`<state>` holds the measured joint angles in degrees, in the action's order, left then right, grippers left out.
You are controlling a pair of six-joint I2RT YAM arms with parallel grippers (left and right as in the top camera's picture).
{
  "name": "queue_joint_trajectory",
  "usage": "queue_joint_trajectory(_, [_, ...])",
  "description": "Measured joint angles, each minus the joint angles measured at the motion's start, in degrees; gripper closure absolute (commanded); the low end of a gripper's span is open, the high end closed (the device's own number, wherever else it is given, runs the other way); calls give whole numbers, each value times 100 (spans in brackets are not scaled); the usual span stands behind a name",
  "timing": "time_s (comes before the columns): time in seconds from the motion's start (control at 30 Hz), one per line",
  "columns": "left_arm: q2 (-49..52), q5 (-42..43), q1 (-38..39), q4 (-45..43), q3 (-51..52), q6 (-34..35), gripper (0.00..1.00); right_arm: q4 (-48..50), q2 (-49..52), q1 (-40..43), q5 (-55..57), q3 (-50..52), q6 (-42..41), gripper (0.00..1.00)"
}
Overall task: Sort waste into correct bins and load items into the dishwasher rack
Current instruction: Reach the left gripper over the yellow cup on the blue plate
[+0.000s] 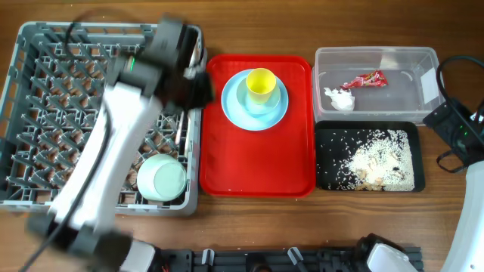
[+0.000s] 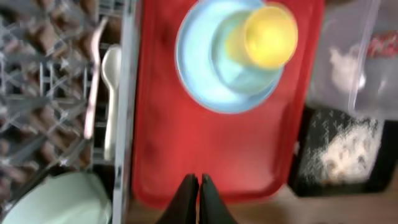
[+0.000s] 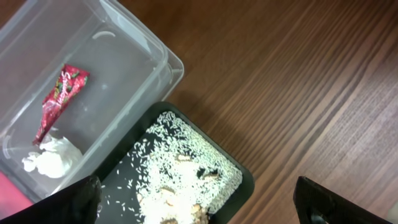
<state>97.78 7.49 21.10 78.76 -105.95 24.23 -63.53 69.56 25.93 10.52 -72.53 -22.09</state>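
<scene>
Reckoning it half done: waste (image 1: 364,79) binned, green bowl (image 1: 161,178) racked, cup (image 1: 260,83) and plate (image 1: 233,109) waiting; left gripper (image 2: 198,180) closed empty, right gripper (image 3: 196,186) agape.

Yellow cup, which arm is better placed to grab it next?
Left. Its shut fingers hover at the red tray's edge, close to the yellow cup; the right arm sits beyond the black tray.

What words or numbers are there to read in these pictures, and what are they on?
On the red snack wrapper in the clear tub: white lettering, too blurred to read.
On the white label on the tub's side: no writing can be made out.
Nothing else shows any words, numbers or signs.
</scene>
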Motion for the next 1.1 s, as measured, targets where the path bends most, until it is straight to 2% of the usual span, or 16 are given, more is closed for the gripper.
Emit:
queue_joint_trajectory(0.13, [1764,57,125,564,-2627,-400,96,-2,0,0,0,0,2,0])
queue_joint_trajectory(0.23, [2579,57,389,101,-3279,-702,96,0,0,0,0,0,0,0])
queue_joint_trajectory(0.43, [3418,-317,1001,-337,-3292,-892,96,-7,0,0,0,0,0,0])
queue_joint_trajectory(0.6, [3818,-697,1449,-455,-3292,-940,91,-7,0,0,0,0,0,0])
queue_joint_trajectory(0.8, [3987,-920,1561,-645,-3292,-1012,72,-7,0,0,0,0,0,0])
queue_joint_trajectory(1.1, [4019,-981,1558,-944,-3060,-1019,74,-7,0,0,0,0,0,0])
